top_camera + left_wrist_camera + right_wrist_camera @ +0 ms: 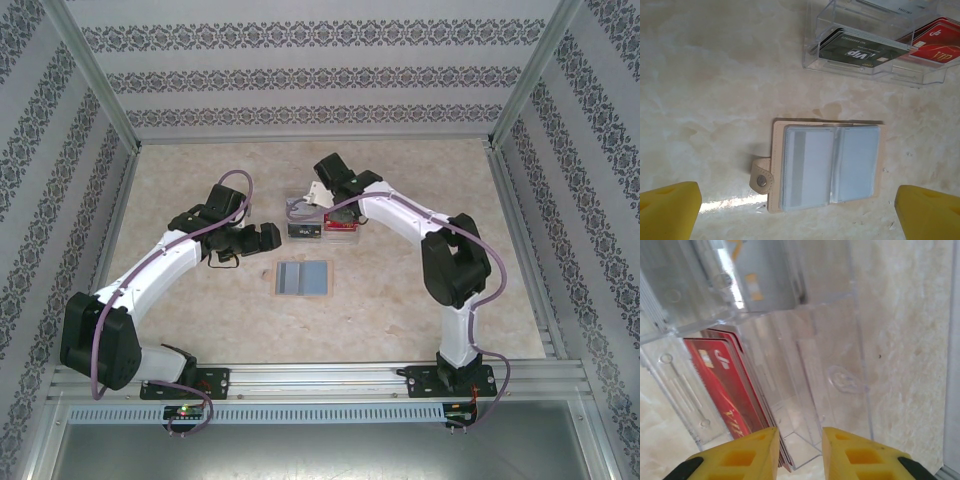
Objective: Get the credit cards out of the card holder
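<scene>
Table top (pixel 200 320) was pale beige, marble-look, with soft glare patches. Three walls (pixel 300 60) carried white wallpaper with dark ornamental bands. Aluminium posts (pixel 94 75) stood at the back corners. A slotted aluminium rail (pixel 320 378) ran along the near edge, with a grey panel (pixel 320 455) below it, probably sheet metal. Lighting was even and diffuse.

Bare table (pixel 705 75) around card holder (pixel 825 165); tray (pixel 812 25) beyond
</scene>
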Available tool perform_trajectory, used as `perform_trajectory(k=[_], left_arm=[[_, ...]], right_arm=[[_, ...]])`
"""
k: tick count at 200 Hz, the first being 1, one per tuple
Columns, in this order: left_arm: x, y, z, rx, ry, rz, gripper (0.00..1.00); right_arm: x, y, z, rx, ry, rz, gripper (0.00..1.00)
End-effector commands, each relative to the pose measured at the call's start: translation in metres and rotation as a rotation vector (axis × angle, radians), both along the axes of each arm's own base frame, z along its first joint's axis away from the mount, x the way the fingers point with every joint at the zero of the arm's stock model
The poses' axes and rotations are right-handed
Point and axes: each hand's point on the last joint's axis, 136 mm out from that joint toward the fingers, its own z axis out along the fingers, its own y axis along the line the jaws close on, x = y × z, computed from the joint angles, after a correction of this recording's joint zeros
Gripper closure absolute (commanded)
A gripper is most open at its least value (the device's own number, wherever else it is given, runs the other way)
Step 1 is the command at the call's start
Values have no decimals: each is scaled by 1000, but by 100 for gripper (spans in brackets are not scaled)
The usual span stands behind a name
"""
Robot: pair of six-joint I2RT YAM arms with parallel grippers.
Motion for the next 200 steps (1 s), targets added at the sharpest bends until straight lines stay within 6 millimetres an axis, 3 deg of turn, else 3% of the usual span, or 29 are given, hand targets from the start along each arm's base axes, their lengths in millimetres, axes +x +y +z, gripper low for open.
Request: perform_trajectory(k=[1, 38, 88, 130, 168, 200], left_arm=[[-5, 7, -7, 11, 27, 25, 0], [-10, 10, -4, 14, 14, 29, 0], [-16, 11, -7, 3, 16, 23, 0], [-17, 4, -16, -22, 39, 5, 0], [-17, -6, -31, -61, 88, -15, 3], [-19, -14, -45, -94, 140, -24, 7]], right_arm=[[6, -2, 47, 149, -135, -108, 80], [-8, -2, 73, 405, -165, -320, 100], [-50, 5, 82, 734, -39, -606, 100], [-97, 25, 48, 822, 133, -759, 100], [-134, 40, -2, 865, 283, -866, 100], [-153, 53, -43, 830, 383, -929, 100]])
